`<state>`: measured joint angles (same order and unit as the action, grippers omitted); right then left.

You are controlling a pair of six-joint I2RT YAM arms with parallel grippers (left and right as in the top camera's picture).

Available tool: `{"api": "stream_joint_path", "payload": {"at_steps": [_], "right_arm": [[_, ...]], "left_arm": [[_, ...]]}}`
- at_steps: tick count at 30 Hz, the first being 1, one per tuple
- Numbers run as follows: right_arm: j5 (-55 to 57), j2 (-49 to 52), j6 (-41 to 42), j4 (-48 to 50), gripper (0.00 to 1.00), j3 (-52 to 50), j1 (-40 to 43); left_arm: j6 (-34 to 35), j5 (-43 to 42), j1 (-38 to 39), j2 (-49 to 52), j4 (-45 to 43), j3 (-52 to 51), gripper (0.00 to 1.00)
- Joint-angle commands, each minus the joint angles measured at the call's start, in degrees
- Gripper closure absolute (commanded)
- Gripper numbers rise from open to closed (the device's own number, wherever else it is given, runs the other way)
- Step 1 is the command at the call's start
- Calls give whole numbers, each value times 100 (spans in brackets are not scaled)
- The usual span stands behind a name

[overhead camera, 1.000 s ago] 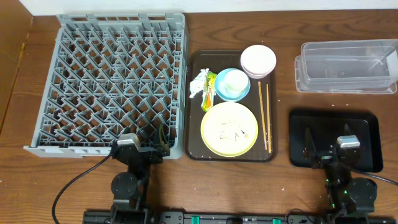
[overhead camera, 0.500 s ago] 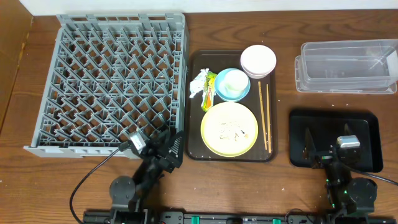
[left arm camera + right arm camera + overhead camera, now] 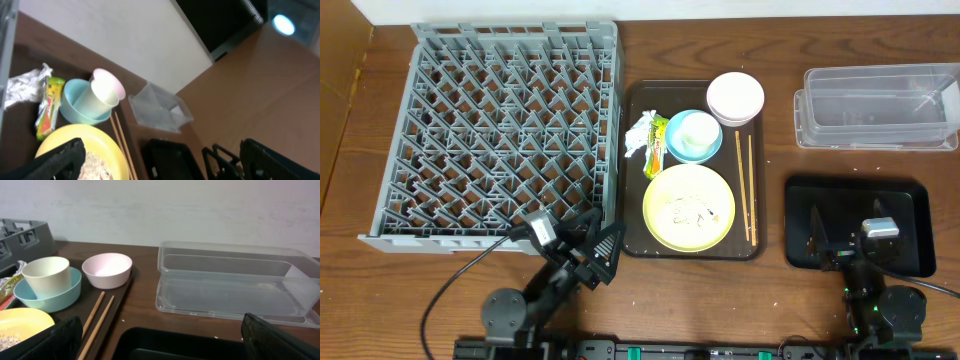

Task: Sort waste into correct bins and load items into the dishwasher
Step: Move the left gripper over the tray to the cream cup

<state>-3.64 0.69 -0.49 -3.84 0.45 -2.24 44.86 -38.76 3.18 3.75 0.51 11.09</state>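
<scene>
Having swung right since the earlier frame, the wide-spread left tool (image 3: 600,235) is placed lower centre, off the grey plastic lattice rack (image 3: 500,130) corner, near the round yellow plate (image 3: 688,207). The right tool (image 3: 848,218), equally wide, is unmoved over the shallow black tray (image 3: 910,200); bare desk (image 3: 775,270) lies between.

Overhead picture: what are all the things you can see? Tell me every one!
rack: 1, grey, left
brown tray: 1, dark brown, middle
wrapper: 1, white with yellow-green packet, brown tray's left edge
blue bowl: 1, light blue, on brown tray
cup: 1, white, inside blue bowl
white bowl: 1, white, brown tray's far right corner
plate: 1, yellow, brown tray's near side
scraps: several, whitish, on plate
chopsticks: 2, wooden, right of plate
tub: 1, clear, far right
black tray: 1, black, near right
left hand: 1, black, open, by rack's near corner
right hand: 1, black, open, over black tray
</scene>
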Motion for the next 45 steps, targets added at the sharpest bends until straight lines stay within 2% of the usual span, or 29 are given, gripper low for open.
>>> {"api": "stream_joint_path", "payload": {"at_steps": [1, 3, 7, 14, 17, 22, 26, 30, 32, 36, 40, 42, 45], "right_arm": [[17, -31, -42, -20, 1, -13, -61], [17, -31, -42, -20, 1, -13, -61], [17, -31, -42, -20, 1, -13, -61], [17, -31, -42, -22, 1, -13, -61], [17, -31, -42, -20, 1, -13, -61], [17, -31, -42, -20, 1, -13, -61], [17, -31, -39, -20, 1, -13, -61], [17, -31, -42, -20, 1, -13, -61], [17, -31, -42, -20, 1, -13, -61], [17, -31, -42, -22, 1, -13, -61], [17, -31, -39, -20, 1, -13, -61], [17, -31, -42, -20, 1, -13, -61], [17, -31, -42, -20, 1, -13, -61]], "left_arm": [[-1596, 343, 11, 501, 1137, 1141, 1], [-2389, 1102, 13, 1075, 2455, 1969, 1], [-3106, 2173, 13, 2299, 4282, 3335, 1], [-4019, 2133, 17, 4909, 7029, 5781, 1], [-4057, 2153, 17, 5875, 7772, 6618, 1], [-4054, 2562, 289, 6721, 7831, 7267, 1], [-4054, 3099, 1084, 7069, 7475, 7626, 1], [-4061, 4448, 2122, 7473, 6863, 7888, 1], [-4172, 4739, 2430, 7748, 6693, 8015, 1], [-4472, 4734, 2798, 8636, 6795, 8651, 1], [-5090, 4739, 3176, 9425, 6891, 9392, 1], [-5626, 4743, 3440, 9670, 6483, 9486, 1], [-5683, 4741, 3661, 9862, 5949, 9484, 1]]}}
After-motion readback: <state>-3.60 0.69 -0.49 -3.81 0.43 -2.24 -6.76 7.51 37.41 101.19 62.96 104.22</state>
